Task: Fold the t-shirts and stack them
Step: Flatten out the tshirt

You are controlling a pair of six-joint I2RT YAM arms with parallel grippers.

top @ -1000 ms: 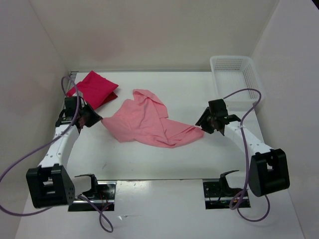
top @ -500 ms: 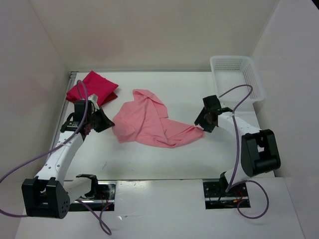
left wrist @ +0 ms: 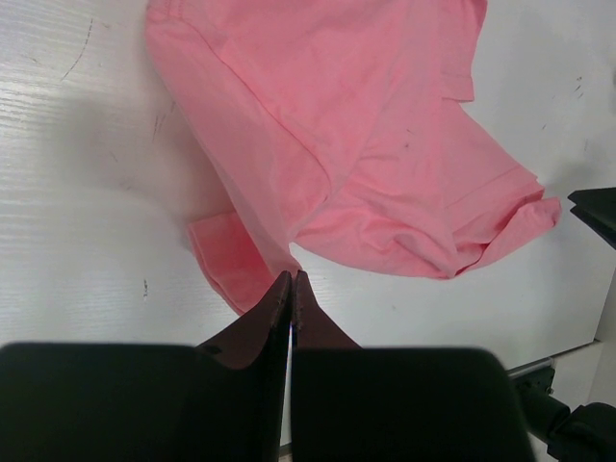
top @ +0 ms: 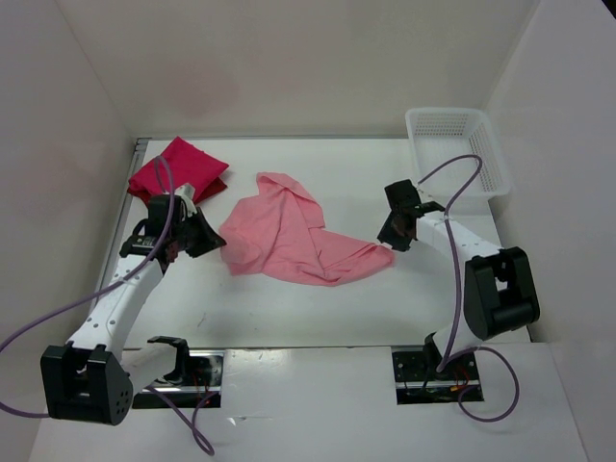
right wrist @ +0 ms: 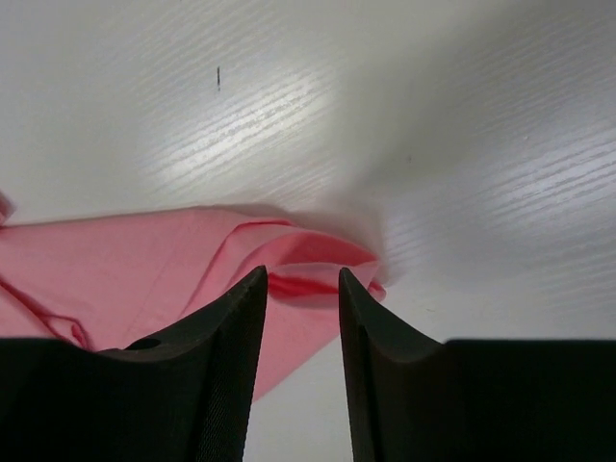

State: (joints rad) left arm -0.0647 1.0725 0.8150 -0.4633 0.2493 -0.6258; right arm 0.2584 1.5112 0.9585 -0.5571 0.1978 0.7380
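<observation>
The light salmon pink t-shirt [top: 289,236] lies crumpled mid-table. My left gripper [top: 207,236] is shut on its left edge; in the left wrist view the cloth [left wrist: 366,144] runs to a point right at the closed tips [left wrist: 291,277]. At the shirt's right corner, my right gripper [top: 390,239] is open. In the right wrist view its jaws [right wrist: 303,274] are over the folded corner [right wrist: 318,274] with cloth behind both tips. A folded bright crimson t-shirt [top: 178,168] sits at the back left on a dark red one [top: 215,186].
A white perforated basket [top: 452,144] stands at the back right corner. White walls close in the table [top: 318,308] on three sides. Purple cables loop from both arms.
My left gripper has moved right, dragging the pink shirt's left edge inward. The right arm has swung its base end round, and its jaws have narrowed over the shirt's right corner.
</observation>
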